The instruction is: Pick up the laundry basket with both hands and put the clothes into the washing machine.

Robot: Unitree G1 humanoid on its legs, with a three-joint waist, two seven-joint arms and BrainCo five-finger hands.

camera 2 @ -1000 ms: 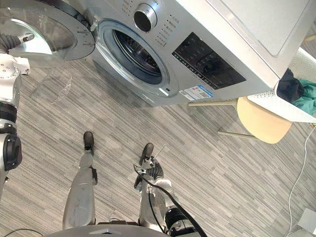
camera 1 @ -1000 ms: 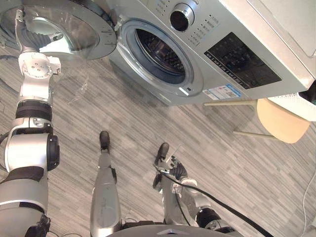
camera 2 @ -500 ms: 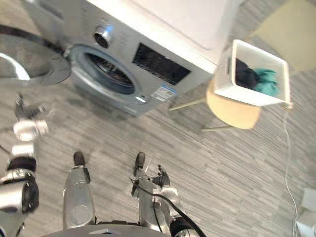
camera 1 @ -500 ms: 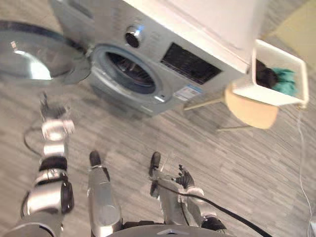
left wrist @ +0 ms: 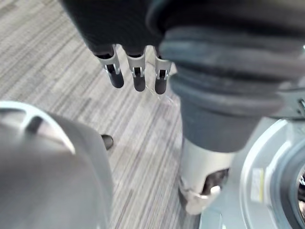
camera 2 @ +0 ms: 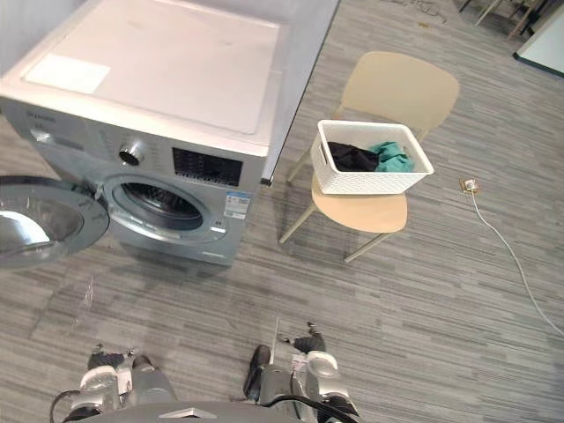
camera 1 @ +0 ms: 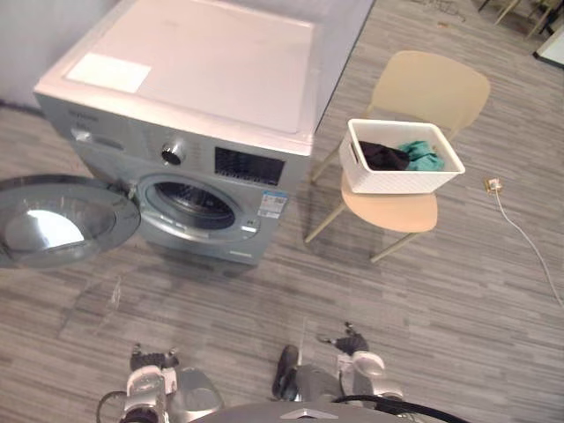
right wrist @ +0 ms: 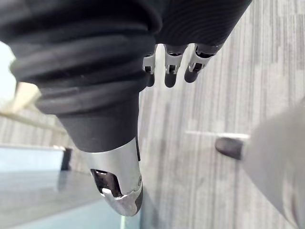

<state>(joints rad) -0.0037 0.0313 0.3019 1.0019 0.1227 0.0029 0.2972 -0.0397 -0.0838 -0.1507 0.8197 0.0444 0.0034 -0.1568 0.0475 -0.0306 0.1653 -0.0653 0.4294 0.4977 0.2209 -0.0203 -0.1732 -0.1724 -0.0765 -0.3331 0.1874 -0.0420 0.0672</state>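
door (camera 1: 53,231): cut by left edge | drum (camera 1: 190,204): interior dark, unreadable

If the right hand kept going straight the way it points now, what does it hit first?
Probably the floor: the right hand hangs open, aimed down at the planks, with nothing visible in between.

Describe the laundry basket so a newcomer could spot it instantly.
Start at the silver washing machine with its door swung open. Right of it stands a beige chair; on its seat sits the white basket, holding dark and teal clothes.
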